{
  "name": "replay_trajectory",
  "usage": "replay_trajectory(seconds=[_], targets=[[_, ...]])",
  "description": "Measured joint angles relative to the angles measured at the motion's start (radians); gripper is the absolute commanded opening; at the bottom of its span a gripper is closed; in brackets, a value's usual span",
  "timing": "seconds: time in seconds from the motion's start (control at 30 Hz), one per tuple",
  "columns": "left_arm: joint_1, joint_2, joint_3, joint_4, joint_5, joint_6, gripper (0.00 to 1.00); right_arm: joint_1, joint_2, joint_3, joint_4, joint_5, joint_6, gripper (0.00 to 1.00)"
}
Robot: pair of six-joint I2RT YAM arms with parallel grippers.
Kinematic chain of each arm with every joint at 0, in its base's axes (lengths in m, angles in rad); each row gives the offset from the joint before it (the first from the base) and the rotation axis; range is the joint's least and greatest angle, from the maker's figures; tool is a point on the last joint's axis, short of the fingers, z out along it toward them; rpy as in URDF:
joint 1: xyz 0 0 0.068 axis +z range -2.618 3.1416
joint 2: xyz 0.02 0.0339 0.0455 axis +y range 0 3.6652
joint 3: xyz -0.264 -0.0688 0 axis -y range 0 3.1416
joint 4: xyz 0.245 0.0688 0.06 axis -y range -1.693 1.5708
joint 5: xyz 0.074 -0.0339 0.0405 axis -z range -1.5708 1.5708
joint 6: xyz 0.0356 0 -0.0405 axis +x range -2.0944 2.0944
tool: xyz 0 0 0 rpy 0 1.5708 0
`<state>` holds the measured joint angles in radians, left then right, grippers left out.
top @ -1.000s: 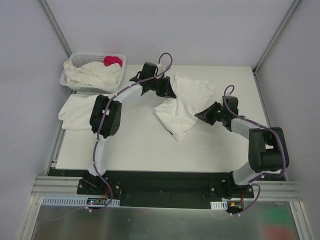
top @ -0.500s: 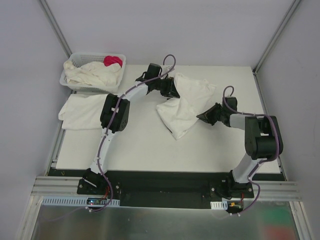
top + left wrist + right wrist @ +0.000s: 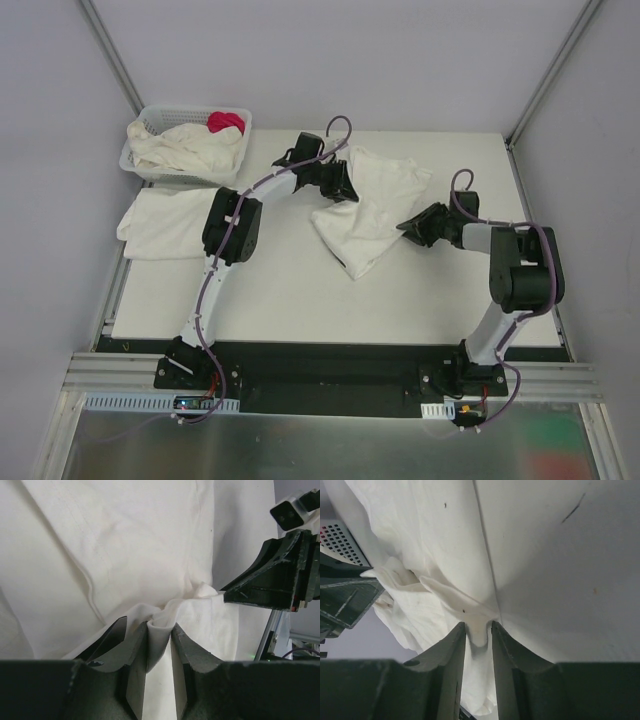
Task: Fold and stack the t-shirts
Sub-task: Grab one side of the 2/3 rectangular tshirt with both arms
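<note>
A cream t-shirt lies half folded and bunched in the middle of the table. My left gripper is at its left edge, and in the left wrist view the gripper is slightly open around a fold of the t-shirt. My right gripper is at the shirt's right edge. In the right wrist view its jaws stand slightly apart, with a loose fold of the t-shirt between them. A folded t-shirt lies at the table's left edge.
A white lattice basket at the back left holds a crumpled t-shirt and a small pink-red cloth. Bare tabletop spreads in front of the shirt. Grey walls close in both sides.
My right gripper's jaws have opened slightly around the shirt's fold. Both grippers shifted slightly, and the shirt between them has sunk flatter onto the table.
</note>
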<state>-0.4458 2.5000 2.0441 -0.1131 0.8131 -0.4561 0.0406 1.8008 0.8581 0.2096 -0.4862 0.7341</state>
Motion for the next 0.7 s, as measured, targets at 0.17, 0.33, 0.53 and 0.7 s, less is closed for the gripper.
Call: replay_trajectory(seconds=[0.17, 0.33, 0.53, 0.7], targets=[[0.000, -0.017, -0.063, 0.005, -0.004, 0.005, 0.29, -0.041, -0.117, -0.030, -0.049, 0.021, -0.024, 0.29], [0.000, -0.084, -0.155, 0.004, -0.011, 0.029, 0.47, -0.048, -0.301, -0.039, -0.072, 0.053, -0.056, 0.29], [0.000, -0.221, -0.254, 0.010, -0.035, 0.059, 0.60, 0.045, -0.272, 0.021, -0.072, 0.079, -0.073, 0.27], [0.000, -0.328, -0.327, 0.025, -0.065, 0.075, 0.61, 0.164, -0.074, 0.122, -0.032, 0.055, -0.049, 0.24]])
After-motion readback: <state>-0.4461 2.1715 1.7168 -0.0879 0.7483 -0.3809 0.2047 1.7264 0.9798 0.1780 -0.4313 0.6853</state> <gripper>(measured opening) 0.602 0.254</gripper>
